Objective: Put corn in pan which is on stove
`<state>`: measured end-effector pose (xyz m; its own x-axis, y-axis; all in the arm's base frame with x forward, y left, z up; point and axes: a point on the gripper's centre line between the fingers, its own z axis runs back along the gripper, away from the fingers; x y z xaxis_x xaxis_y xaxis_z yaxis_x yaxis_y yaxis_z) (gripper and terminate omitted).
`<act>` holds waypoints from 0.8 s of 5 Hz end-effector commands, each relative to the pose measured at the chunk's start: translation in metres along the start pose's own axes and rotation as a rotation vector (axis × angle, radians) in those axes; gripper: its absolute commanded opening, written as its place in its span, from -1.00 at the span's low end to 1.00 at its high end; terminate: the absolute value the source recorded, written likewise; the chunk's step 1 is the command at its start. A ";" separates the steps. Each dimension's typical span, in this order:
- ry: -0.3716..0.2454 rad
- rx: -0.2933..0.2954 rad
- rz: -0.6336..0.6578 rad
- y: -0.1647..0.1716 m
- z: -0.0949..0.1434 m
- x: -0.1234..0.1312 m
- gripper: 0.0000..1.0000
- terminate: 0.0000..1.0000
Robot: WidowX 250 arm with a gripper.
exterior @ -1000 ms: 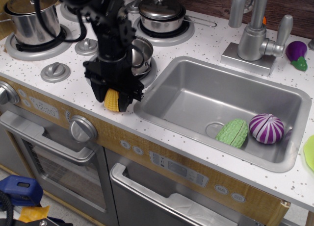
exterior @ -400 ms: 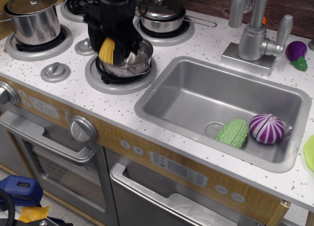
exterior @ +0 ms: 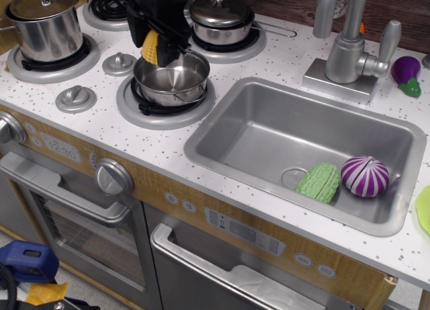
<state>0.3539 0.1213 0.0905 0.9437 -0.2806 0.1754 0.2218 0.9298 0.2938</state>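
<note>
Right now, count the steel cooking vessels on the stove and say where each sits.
3: the tall lidded pot front left, the lidded pan back right, the open pan front centre. The arm may hide more behind it.

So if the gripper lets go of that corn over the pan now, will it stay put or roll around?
The corn looks like rigid, light plastic, so it should drop cleanly. Its rounded, ribbed body may roll, but the pan has curved walls that would probably contain it. The gripper holds it near the pan's far-left rim, so a bounce out seems possible.

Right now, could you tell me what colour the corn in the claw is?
Yellow; the corn shows clearly in the only view, observation.image.
</note>
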 end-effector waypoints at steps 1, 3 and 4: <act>-0.070 0.003 -0.060 0.019 0.004 0.003 1.00 -1.00; -0.070 0.003 -0.060 0.019 0.004 0.003 1.00 -1.00; -0.070 0.003 -0.060 0.019 0.004 0.003 1.00 1.00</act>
